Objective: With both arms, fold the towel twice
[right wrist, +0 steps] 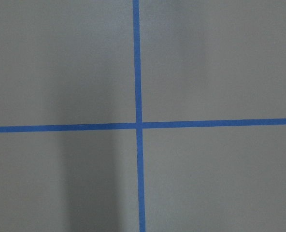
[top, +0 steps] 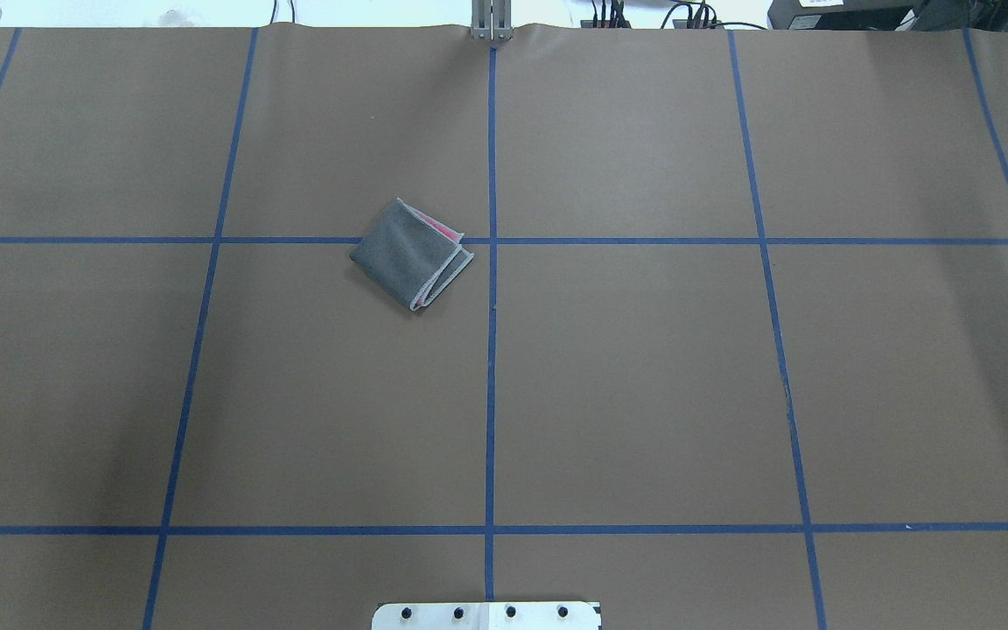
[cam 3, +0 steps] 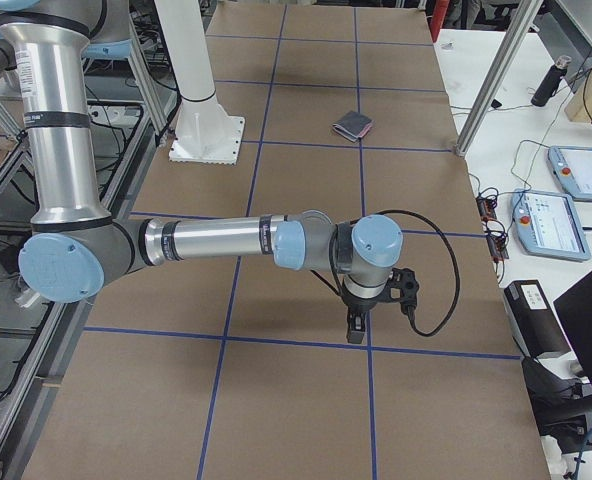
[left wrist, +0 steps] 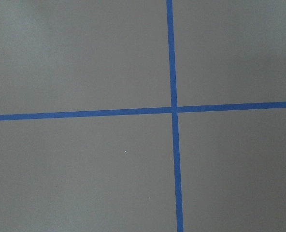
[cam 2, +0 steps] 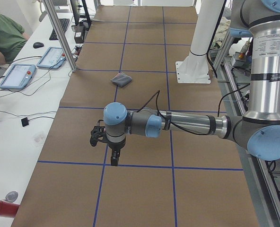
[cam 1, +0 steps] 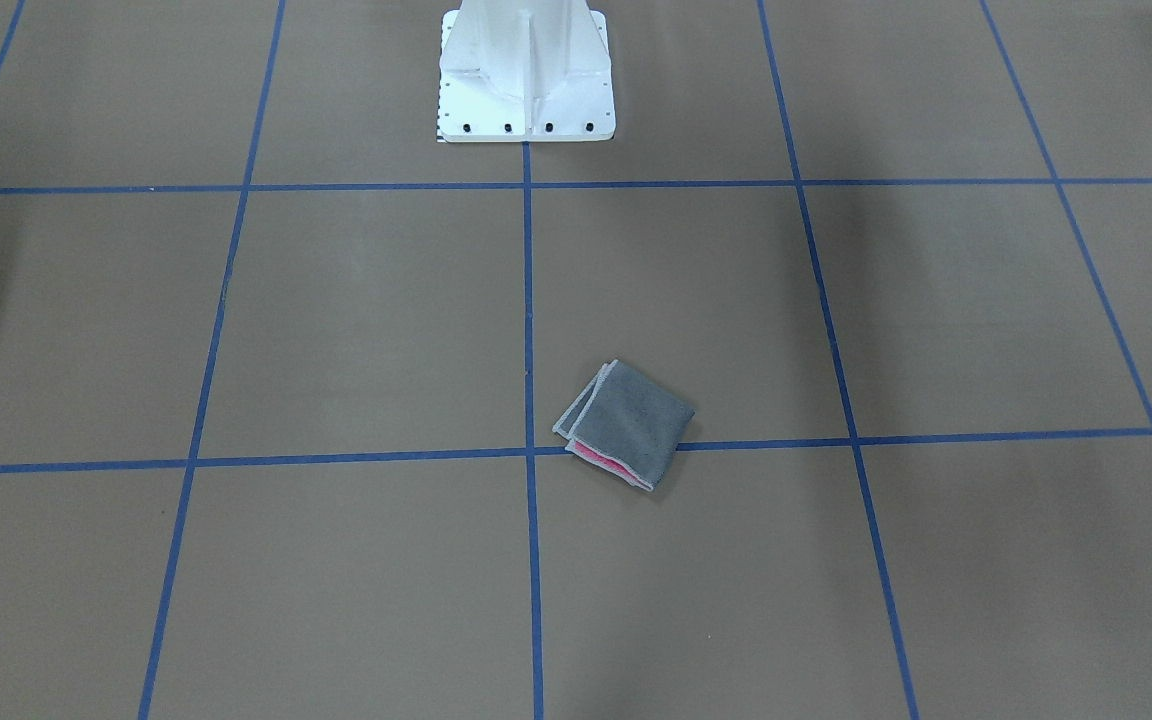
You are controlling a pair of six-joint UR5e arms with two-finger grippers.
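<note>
The towel (cam 1: 626,425) lies folded into a small square on the brown table, grey face up, with a pink strip and light edging showing at one side. It also shows in the overhead view (top: 412,254) and small in the side views (cam 2: 121,79) (cam 3: 353,126). The left gripper (cam 2: 114,160) hangs over a blue tape crossing at the table's left end, far from the towel. The right gripper (cam 3: 356,328) hangs over a crossing at the right end, also far from it. I cannot tell whether either is open or shut. Both wrist views show only table and tape.
The white pedestal base (cam 1: 524,75) stands at the robot's side of the table. Blue tape lines (top: 491,350) grid the brown surface. Metal frame posts (cam 3: 496,75) (cam 2: 59,33) stand at the far edge. Tablets (cam 2: 18,75) and a seated person (cam 2: 5,33) are at the side desk.
</note>
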